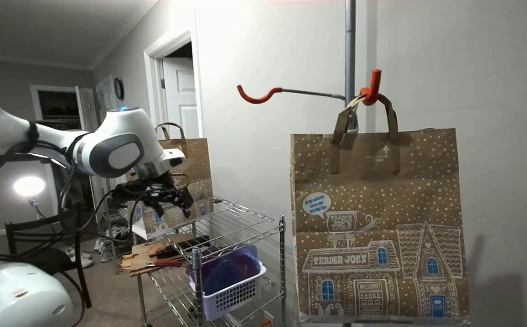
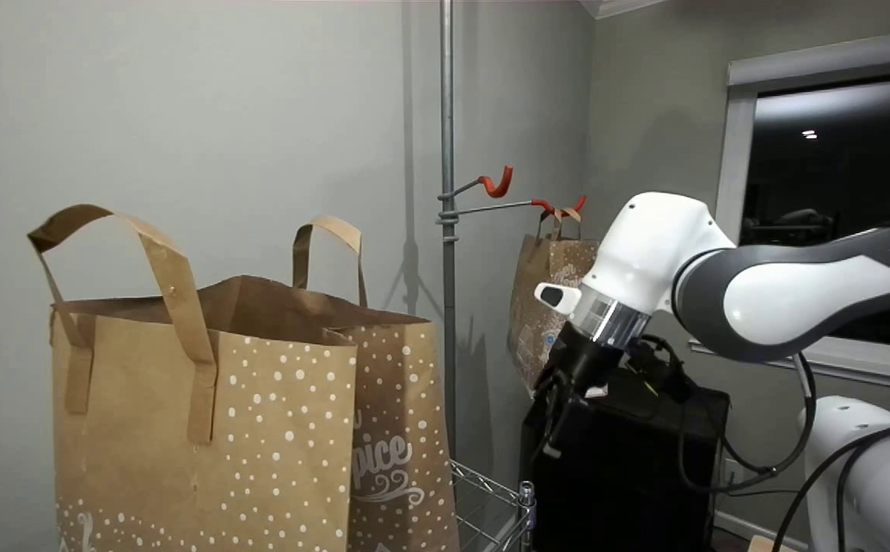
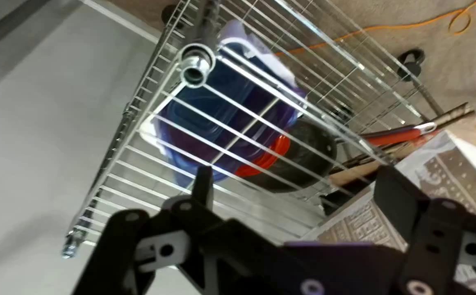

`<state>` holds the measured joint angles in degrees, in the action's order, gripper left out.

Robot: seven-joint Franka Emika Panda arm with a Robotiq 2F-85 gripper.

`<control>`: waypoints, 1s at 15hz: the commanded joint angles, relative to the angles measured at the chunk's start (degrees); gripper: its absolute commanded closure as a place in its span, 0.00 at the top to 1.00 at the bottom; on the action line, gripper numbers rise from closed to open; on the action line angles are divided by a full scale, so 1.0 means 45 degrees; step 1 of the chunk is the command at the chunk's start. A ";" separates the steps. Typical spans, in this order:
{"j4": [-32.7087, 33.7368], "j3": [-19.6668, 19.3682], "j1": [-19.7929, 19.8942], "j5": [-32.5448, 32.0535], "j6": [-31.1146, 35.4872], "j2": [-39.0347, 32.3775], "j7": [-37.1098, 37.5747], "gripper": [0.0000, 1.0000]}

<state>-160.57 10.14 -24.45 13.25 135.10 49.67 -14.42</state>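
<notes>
Brown paper bag [image 2: 261, 429] stands upright on the upper shelf [image 1: 245, 220] of the wire rack [image 1: 283, 254], white print on it, handles [image 2: 180, 303] raised. Gripper [image 3: 296, 172] is near it, tipped downward, jaws spread wide, released, nothing between them; I see a gap between it and the bag in an exterior view. From the wrist, shelf wires lie below the fingers [image 3: 202, 186]. Lower down: white basket [image 1: 233, 297] with a purple tub [image 1: 236, 265] inside. Second bag [image 1: 376, 200] hangs from a red-tipped hook [image 1: 373, 88] on the metal pole [image 1: 350, 54] next to the wall [image 1: 268, 45]; twin hook [image 1: 259, 100] juts out beside it. Farther out: lit lamp [image 1: 29, 186], black box [image 2: 644, 475] past the gripper.
</notes>
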 commanded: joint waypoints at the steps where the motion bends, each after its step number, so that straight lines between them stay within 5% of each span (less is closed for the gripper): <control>1: 0.0138 -0.0596 0.1347 -0.1110 -0.0735 0.1940 0.0963 1.00; 8: 0.0343 -0.3065 0.4837 -0.3606 -0.3318 0.4208 0.0531 1.00; 15: 0.0520 -0.5284 0.6353 -0.4443 -0.1289 0.4396 -0.0231 1.00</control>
<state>-158.66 -11.01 2.74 -4.86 125.62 69.87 -12.98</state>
